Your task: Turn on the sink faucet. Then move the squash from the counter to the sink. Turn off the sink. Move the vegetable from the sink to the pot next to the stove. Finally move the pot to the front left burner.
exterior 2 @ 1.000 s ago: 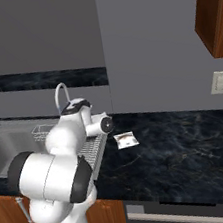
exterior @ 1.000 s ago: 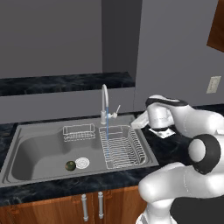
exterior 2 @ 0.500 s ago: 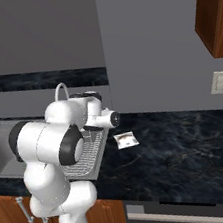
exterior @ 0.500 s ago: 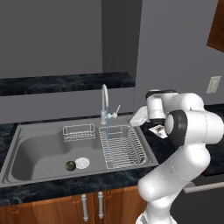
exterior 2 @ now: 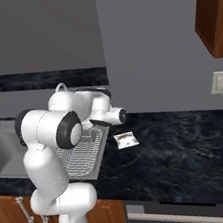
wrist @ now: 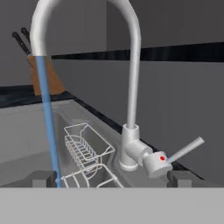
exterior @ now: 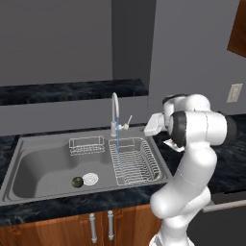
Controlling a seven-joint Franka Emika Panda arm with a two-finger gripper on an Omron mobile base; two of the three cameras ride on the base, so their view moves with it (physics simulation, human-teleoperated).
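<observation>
Gripper (wrist: 112, 179): its two dark finger tips are standing spread wide at the bottom of the hand view, pinching nothing, one on each side of the faucet base.
Sink faucet (wrist: 131, 92): the gooseneck spout is rising just ahead of the gripper; its lever handle (wrist: 186, 150) is angling up and away to the right in the hand view.
Water (exterior: 117, 144): a thin blue stream is falling from the spout tip onto the wire dish rack (exterior: 135, 161).
Squash (exterior: 77, 182): the dark green ball is lying in the sink basin, touching the round drain (exterior: 90, 178).
Sink (exterior: 33, 158): the grey steel basin is sitting in the black counter (exterior 2: 180, 149); a small wire basket (exterior: 86, 144) is hanging at its back wall.
Knife block (wrist: 43, 78): it is standing on the counter beyond the sink.
Small packet (exterior 2: 125, 139): it is lying on the counter just beside the sink's edge.
</observation>
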